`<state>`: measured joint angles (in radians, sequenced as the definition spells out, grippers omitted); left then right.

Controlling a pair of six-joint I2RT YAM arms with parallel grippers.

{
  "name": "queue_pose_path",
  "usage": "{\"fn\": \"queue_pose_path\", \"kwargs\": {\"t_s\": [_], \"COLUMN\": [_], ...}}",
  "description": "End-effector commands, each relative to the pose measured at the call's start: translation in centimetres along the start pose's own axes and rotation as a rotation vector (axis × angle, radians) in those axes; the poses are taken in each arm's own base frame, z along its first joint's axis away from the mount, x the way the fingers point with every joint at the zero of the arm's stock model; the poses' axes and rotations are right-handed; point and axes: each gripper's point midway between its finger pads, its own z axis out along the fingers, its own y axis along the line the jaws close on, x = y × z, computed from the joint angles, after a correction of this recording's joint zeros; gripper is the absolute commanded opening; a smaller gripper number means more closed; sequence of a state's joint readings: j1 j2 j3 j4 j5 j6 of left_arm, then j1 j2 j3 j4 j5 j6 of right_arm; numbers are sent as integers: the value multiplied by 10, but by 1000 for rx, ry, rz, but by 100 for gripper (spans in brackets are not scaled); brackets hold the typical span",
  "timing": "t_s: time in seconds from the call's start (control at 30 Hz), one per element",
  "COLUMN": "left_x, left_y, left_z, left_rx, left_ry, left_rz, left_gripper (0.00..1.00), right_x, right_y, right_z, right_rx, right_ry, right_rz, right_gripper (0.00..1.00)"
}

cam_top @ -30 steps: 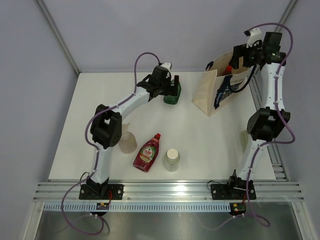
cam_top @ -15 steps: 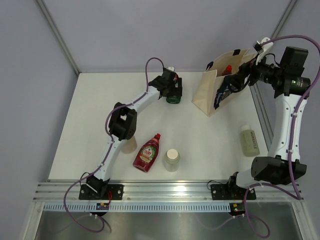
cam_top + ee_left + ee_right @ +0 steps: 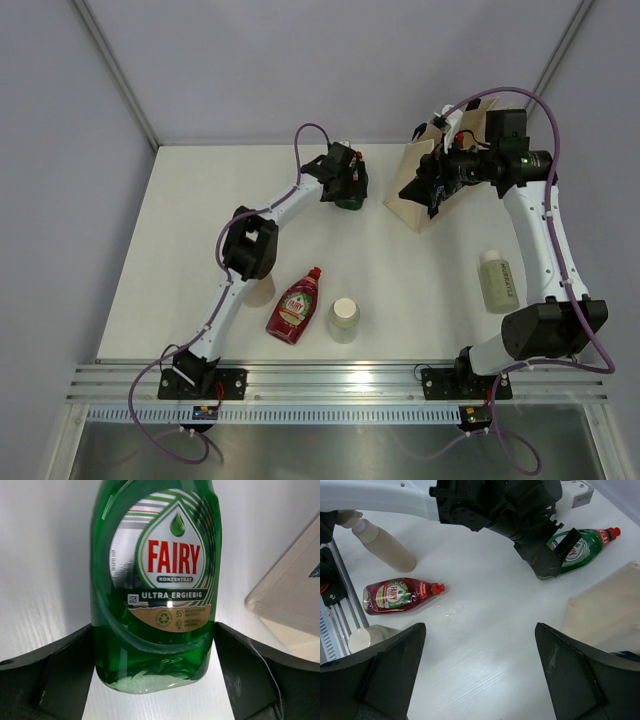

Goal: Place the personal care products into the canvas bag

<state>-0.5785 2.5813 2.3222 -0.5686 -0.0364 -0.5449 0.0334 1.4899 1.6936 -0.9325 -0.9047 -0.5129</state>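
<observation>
A green bottle with a red cap lies on the table in the left wrist view. My left gripper is open and straddles its base, one finger close on each side; it also shows in the top view. My right gripper is open and empty above bare table, just left of the canvas bag. A red bottle, a white-capped bottle and a beige pump bottle lie near the front. Another pale bottle lies at the right. The bag's inside is partly hidden by my right arm.
The bag's cloth side fills the right edge of the right wrist view. Walls enclose the table at the back and both sides. A metal rail runs along the near edge.
My right arm has swung from above the bag's mouth across to its left side, with the gripper now over the table. My left gripper stays at the green bottle, slightly turned.
</observation>
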Motion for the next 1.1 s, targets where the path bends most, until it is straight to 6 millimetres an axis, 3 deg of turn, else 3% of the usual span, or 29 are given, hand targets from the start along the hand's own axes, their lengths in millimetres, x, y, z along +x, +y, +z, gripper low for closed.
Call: {"fn": "queue_pose_path", "kwargs": {"t_s": [0.0, 0.07, 0.1, 0.13, 0.17, 0.2, 0.23, 0.3, 0.33, 0.37, 0.4, 0.43, 0.53, 0.67, 0.7, 0.77, 0.8, 0.9, 0.93, 1.07], "left_x": [31, 41, 42, 47, 44, 40, 45, 30, 27, 38, 24, 38, 30, 51, 65, 67, 86, 87, 101, 108], "left_y": [-8, -14, -16, -15, -19, -21, -18, -25, -25, -16, -24, -13, -19, -19, -15, -17, -9, -9, 6, 19], "left_z": [8, 10, 10, 11, 9, 8, 9, -2, -6, -6, -19, -19, -42, -57, -58, -70, -72, -92, -93, -113], "left_rx": [3, 26, 32, 35, 47, 57, 54, 82, 102, 96, 131, 131, 187, 235, 241, 264, 268, 336, 326, 387], "left_ry": [87, 117, 115, 124, 116, 100, 106, 60, 55, 81, 40, 78, 48, 113, 152, 156, 199, 202, 239, 271], "left_rz": [6, 17, 22, 29, 32, 35, 48, 59, 64, 60, 57, 52, 91, 117, 114, 114, 106, 53, 17, -72], "left_gripper": [82, 65, 46, 39, 32, 18, 12, 0, 0, 0, 0, 0, 0, 0, 0, 0, 0, 0, 0, 0], "right_x": [-2, 3, 6, 10, 12, 16, 21, 28, 32, 36, 39, 45, 54, 66, 72, 78, 81, 92, 94, 102], "right_y": [-12, -15, -16, -17, -16, -17, -15, -13, -10, -8, -7, -6, -5, 2, 0, 3, 4, 2, 1, -12], "right_z": [12, 16, 19, 20, 22, 23, 26, 28, 31, 32, 33, 36, 41, 53, 58, 67, 70, 87, 92, 115], "right_rx": [53, 58, 52, 54, 50, 46, 41, 31, 21, 12, 8, 1, -5, -25, -22, -19, -11, 44, 64, 181], "right_ry": [2, 16, 24, 33, 41, 50, 63, 84, 96, 109, 119, 133, 155, 211, 236, 273, 288, 340, 347, 361], "right_rz": [51, 88, 98, 111, 123, 130, 137, 139, 144, 145, 149, 157, 169, 187, 196, 215, 230, 274, 321, 468], "right_gripper": [98, 98, 98, 98, 98, 97, 97, 97, 97, 97, 97, 96, 96, 95, 94, 94, 94, 94, 95, 96]}}
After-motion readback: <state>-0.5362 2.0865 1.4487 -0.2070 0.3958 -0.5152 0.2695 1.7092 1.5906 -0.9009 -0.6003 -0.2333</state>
